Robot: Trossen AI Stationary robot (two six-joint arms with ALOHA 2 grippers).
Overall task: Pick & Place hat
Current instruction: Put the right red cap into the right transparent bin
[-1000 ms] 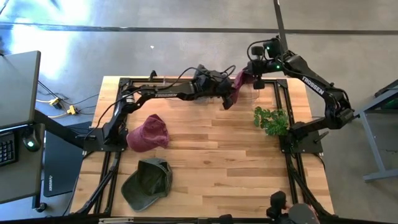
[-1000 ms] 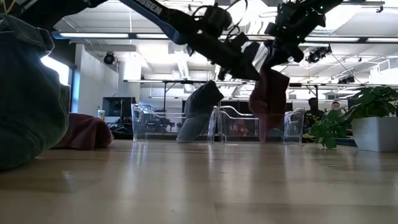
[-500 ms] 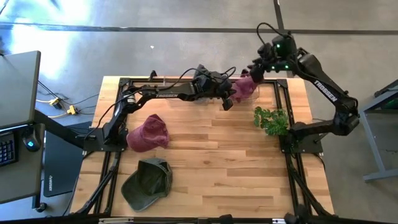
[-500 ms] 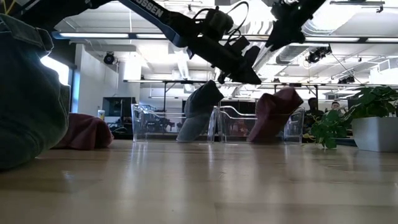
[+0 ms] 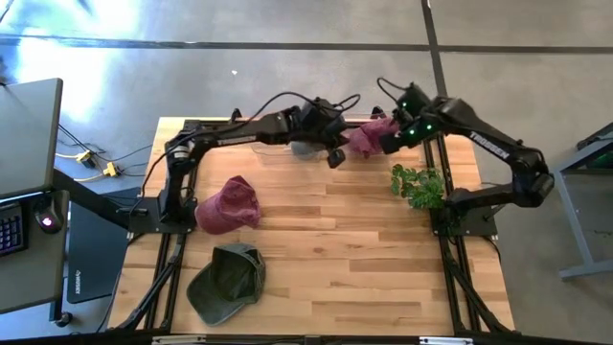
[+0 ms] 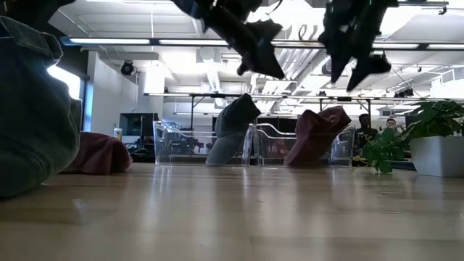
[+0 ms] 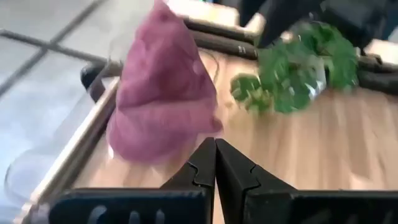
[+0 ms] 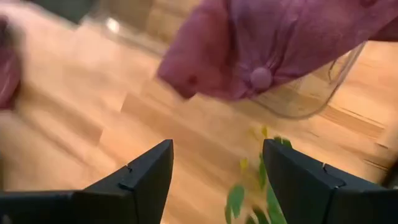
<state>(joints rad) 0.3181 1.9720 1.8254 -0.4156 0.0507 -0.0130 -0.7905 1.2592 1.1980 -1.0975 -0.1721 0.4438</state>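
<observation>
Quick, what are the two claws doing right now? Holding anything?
Left claw: shut, holding nothing, near the maroon hat.
Right claw: open, holding nothing, over the same hat.

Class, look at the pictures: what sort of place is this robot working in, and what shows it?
Probably a robotics lab or workshop in an industrial hall. A bare concrete floor surrounds the wooden table, exposed ceiling lights hang over an open room, and a desk with a keyboard stands beside the rig.

White "TROSSEN" lettering runs along the right arm (image 5: 488, 146), beside the plant (image 5: 418, 185). Nothing else is legible.
</observation>
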